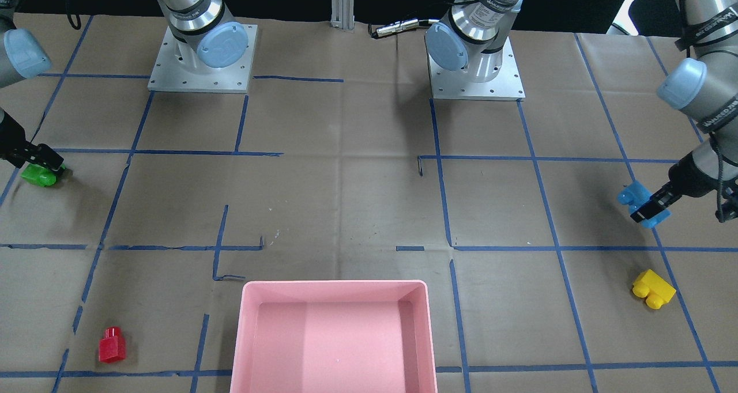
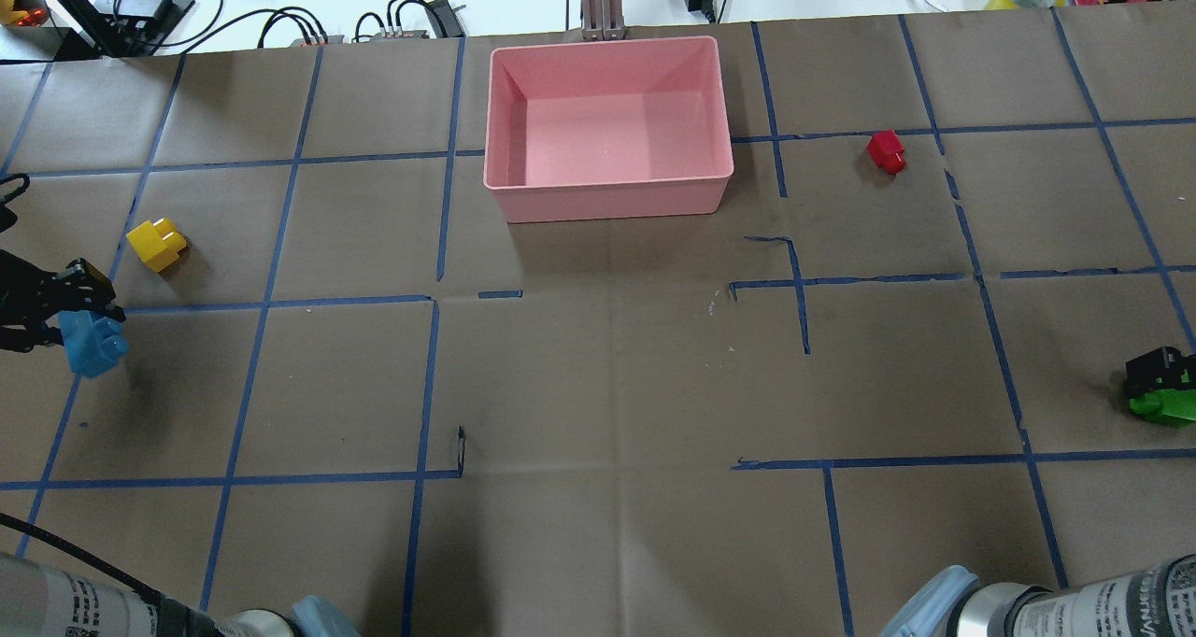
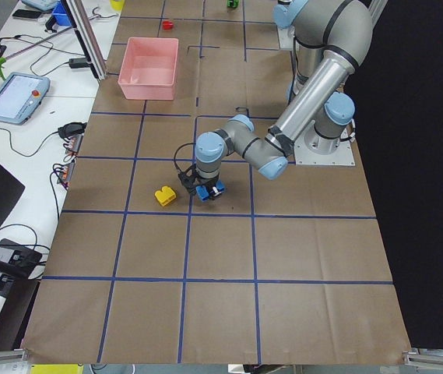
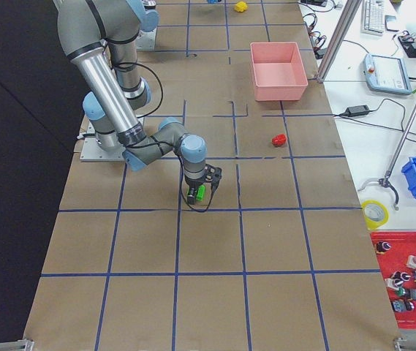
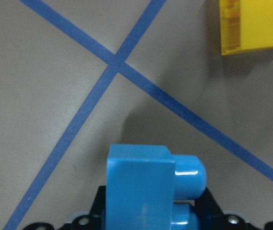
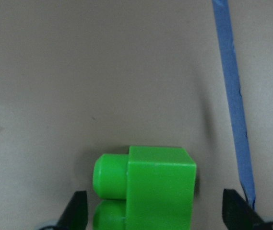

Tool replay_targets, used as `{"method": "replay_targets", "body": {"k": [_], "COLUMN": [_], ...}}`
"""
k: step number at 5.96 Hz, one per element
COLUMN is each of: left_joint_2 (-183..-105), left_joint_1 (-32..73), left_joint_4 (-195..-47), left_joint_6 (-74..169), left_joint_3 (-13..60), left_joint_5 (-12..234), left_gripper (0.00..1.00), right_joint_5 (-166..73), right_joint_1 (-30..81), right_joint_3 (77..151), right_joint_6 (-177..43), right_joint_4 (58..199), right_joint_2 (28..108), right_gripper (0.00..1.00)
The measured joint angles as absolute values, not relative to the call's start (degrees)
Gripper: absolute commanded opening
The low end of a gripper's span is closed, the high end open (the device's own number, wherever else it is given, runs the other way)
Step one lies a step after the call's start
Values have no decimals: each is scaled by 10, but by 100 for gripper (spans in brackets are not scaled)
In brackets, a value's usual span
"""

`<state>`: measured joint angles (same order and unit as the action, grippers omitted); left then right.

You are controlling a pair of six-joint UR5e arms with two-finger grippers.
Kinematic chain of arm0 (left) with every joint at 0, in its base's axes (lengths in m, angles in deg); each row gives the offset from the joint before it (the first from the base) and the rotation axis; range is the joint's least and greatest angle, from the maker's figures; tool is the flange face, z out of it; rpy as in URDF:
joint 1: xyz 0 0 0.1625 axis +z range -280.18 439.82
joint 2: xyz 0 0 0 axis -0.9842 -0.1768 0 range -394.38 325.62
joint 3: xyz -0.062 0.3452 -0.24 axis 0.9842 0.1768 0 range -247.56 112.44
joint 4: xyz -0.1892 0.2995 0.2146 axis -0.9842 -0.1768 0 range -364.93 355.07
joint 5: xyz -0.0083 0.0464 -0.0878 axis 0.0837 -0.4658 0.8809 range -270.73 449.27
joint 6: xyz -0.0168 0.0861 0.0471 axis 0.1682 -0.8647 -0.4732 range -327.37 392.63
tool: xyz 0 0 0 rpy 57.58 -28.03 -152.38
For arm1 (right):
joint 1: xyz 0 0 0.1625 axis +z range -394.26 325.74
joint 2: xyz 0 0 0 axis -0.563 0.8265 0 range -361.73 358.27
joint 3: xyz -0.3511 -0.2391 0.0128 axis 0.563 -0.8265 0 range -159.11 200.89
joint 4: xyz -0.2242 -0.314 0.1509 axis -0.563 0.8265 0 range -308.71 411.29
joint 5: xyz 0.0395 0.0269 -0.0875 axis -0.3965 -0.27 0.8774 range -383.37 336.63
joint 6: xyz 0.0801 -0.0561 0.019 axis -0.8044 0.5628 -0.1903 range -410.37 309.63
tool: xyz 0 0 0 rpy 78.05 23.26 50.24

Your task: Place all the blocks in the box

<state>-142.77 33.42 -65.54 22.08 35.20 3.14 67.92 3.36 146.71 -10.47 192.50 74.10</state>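
The left gripper (image 1: 651, 207) clamps the blue block (image 5: 141, 187) near the yellow block (image 1: 652, 289), studs sideways; the right gripper (image 6: 155, 206), jaws wide, straddles the green block (image 1: 39, 177) lying with studs toward one finger, well apart from the box (image 2: 607, 198).

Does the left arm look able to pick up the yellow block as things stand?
Probably not yet. The yellow block lies close to the left gripper with nothing standing between them, but its jaws seem closed on the light blue block, so that must go first.
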Motion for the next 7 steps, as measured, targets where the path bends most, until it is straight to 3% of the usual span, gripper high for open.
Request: {"method": "replay_targets", "body": {"k": [2,4,5,6,7], "left_joint_2": [-1423,-1423,-1427,-1438,-1459], "left_joint_1": [282,180,101,17,-63], "left_joint_4": [-819,-891,-904,-909,-905], "left_joint_6": [232,238,251,290,349], "left_joint_3": [205,108,76,55,37], "left_joint_5": [28,30,31,33,46], "left_gripper": [4,4,4,4,4], "right_joint_5": [679,679,679,679,679], "right_joint_1": [34,34,34,34,34], "right_joint_3": [1468,1468,1467,1466,1463], "right_joint_6": [-105,-105,-106,-107,-107], "right_joint_4": [1925,1925,1923,1918,1903], "right_joint_2": [741,742,742,745,753], "right_gripper": [75,34,22,11,6]}}
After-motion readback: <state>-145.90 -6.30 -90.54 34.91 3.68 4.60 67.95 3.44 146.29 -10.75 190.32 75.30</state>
